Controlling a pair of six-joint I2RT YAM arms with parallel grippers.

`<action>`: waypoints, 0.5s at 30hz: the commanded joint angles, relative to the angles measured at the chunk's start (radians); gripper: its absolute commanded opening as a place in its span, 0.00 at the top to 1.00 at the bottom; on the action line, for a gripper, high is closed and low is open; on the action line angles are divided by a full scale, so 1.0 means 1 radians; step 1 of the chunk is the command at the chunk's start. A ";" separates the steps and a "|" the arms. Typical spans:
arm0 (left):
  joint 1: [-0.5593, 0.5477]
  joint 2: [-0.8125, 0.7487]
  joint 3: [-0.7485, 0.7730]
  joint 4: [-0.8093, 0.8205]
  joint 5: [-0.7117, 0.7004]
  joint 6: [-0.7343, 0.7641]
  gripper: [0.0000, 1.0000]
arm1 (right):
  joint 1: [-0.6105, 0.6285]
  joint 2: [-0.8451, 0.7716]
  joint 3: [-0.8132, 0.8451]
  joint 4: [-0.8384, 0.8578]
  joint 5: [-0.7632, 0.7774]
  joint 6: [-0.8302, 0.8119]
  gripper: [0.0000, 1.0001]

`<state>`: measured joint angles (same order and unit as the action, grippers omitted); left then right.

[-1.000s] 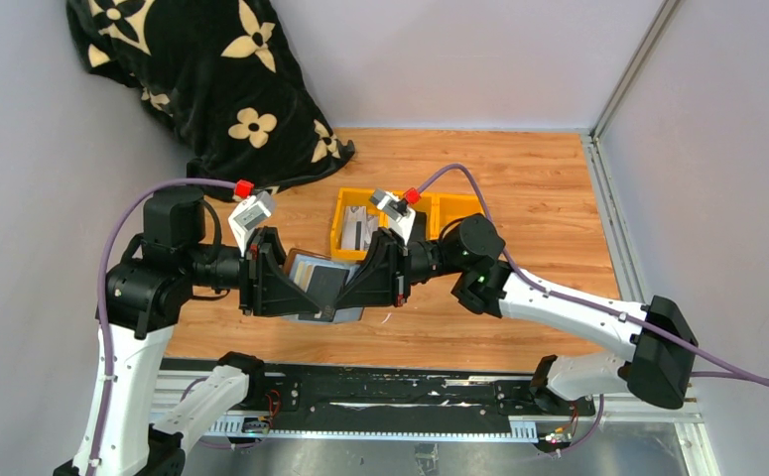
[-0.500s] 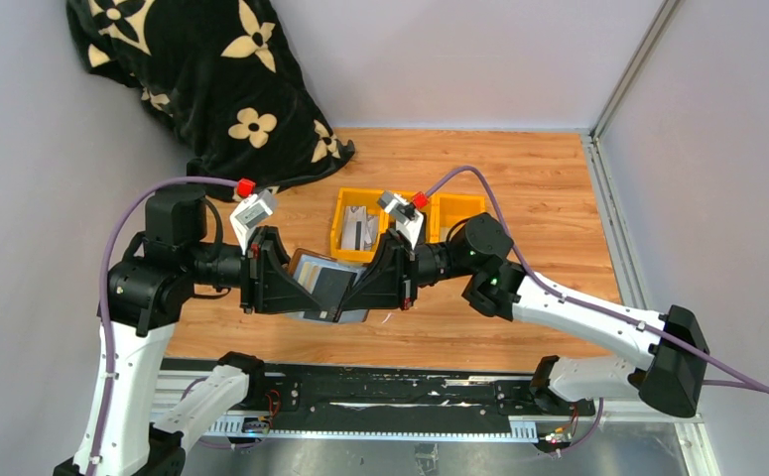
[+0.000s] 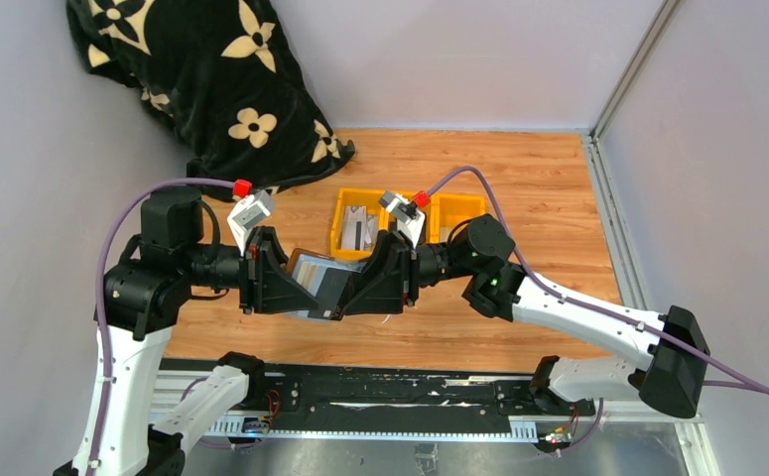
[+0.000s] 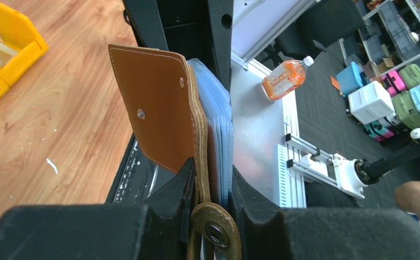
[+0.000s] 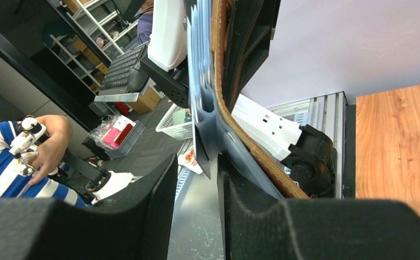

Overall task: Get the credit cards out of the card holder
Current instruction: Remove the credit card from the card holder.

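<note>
One card holder (image 3: 322,285) is held over the tabletop (image 3: 539,198) at the centre of the overhead frame, pinched by the left end effector (image 4: 210,189). The right end effector (image 5: 198,179) stands slightly parted around its opposite edge. Two yellow bins (image 3: 339,234) (image 3: 456,207) sit just above it.

— What colours are on your claws?
— Matt black on both, my left claw (image 4: 210,184) and my right claw (image 5: 196,168). The card holder (image 4: 159,108) is tan-brown leather, edged with pale stitching and dotted with silver studs. Its sleeves (image 4: 219,114) are a hazy blue-grey.
— And around the card holder?
— Beyond it, bright yellow bins (image 3: 339,226) on an orange-brown woodgrain table (image 3: 549,188). Further beyond it, a black blanket (image 3: 201,79) patterned with big cream flowers
</note>
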<state>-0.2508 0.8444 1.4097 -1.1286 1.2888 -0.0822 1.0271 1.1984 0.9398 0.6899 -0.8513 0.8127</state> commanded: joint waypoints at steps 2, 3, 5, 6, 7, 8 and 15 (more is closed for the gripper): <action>-0.005 -0.015 0.037 0.000 0.022 -0.040 1.00 | -0.015 0.030 0.038 0.086 0.053 0.041 0.63; -0.005 -0.016 0.036 0.001 0.012 -0.036 1.00 | -0.015 0.030 0.036 0.085 0.055 0.042 0.67; -0.005 -0.018 0.036 0.001 -0.030 -0.023 1.00 | -0.017 0.028 0.033 0.077 0.060 0.043 0.77; -0.005 -0.019 0.039 0.002 -0.055 -0.017 1.00 | -0.018 0.026 0.030 0.075 0.063 0.044 0.83; -0.005 -0.019 0.040 0.002 -0.076 -0.012 1.00 | -0.025 0.022 0.022 0.073 0.069 0.047 0.91; -0.005 -0.018 0.043 0.003 -0.097 -0.009 1.00 | -0.033 0.017 0.014 0.071 0.076 0.053 0.98; -0.005 -0.018 0.060 0.003 -0.145 0.011 1.00 | -0.083 -0.045 -0.069 0.076 0.081 0.072 1.00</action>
<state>-0.2512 0.8360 1.4311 -1.1267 1.1507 -0.0807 0.9863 1.2045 0.9157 0.7353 -0.8009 0.8661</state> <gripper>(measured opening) 0.210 0.007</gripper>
